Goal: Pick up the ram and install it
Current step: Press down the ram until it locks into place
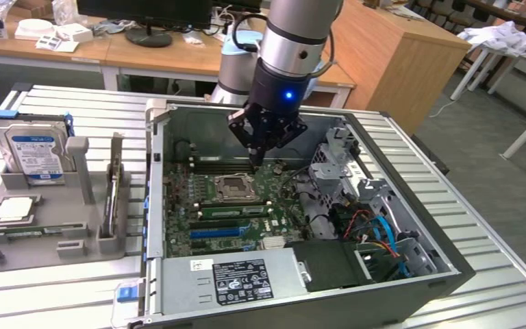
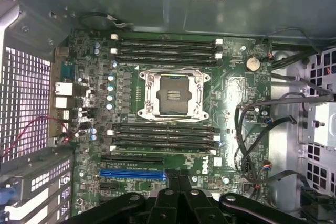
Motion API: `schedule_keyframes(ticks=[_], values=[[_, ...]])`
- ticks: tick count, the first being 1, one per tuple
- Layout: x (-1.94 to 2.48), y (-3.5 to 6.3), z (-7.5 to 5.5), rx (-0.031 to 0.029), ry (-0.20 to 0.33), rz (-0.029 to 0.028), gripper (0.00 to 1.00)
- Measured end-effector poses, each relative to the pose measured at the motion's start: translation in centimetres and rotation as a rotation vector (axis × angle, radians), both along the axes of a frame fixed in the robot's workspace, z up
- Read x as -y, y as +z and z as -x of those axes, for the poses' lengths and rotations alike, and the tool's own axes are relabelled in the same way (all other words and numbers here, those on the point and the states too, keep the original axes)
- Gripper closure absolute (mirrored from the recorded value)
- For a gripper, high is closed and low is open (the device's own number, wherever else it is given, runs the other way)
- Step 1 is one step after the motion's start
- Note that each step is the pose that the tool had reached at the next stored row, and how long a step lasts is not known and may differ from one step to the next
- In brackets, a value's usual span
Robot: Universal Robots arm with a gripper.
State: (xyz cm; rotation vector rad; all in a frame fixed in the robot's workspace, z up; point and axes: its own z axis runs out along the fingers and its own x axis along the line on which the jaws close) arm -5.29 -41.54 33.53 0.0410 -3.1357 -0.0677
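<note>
My gripper hangs inside the open computer case, well above the motherboard, over the near side of the CPU socket. Its fingers are shut together with nothing between them; the wrist view only makes the gripper look close to the blue expansion slot. A long green strip that looks like the ram sits in the slots on the near side of the socket. In the wrist view I cannot tell which of those slots is filled. Another thin green stick lies in the grey tray.
On the exterior view's left, the grey tray holds a blue-labelled hard drive, a processor and an upright holder. The case has a drive cage, cables and a power supply.
</note>
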Motion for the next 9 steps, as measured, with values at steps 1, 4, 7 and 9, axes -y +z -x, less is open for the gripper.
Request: schedule_keyframes(ticks=[1, 4, 7, 9], values=[[0.0, 0.0, 0.07, -0.0001, 0.0, 0.0, 0.89], [0.0, 0.0, 0.15, -0.0001, 0.0, 0.0001, 0.89], [0.0, 0.0, 0.16, -0.0001, 0.0, 0.0001, 0.89], [0.0, 0.0, 0.16, -0.0001, 0.0, 0.0001, 0.89]])
